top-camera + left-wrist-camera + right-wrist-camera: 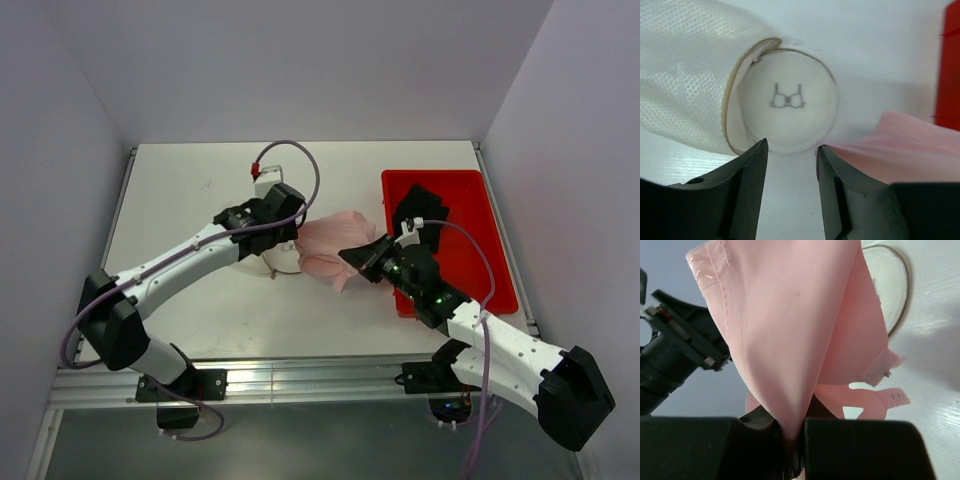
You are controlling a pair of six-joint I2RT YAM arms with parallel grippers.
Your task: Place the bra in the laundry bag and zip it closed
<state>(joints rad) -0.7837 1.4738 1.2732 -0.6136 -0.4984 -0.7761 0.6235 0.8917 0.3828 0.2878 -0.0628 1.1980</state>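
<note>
Right gripper (790, 436) stretched leftward, pinched tight on the bra (785, 330) — left gripper (791, 156) part-spread, empty, facing the laundry bag (687, 75).

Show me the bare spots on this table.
Bare: the far left corner of the table, between back wall and left arm; the near strip between bra and front rail. Crowded: the centre, where laundry bag, bra, left hand and right hand meet; the red bin fills the right side.

smooth pink cloth bra (790, 330); white honeycomb mesh laundry bag (685, 75); red bin (468, 190), probably glossy plastic.
</note>
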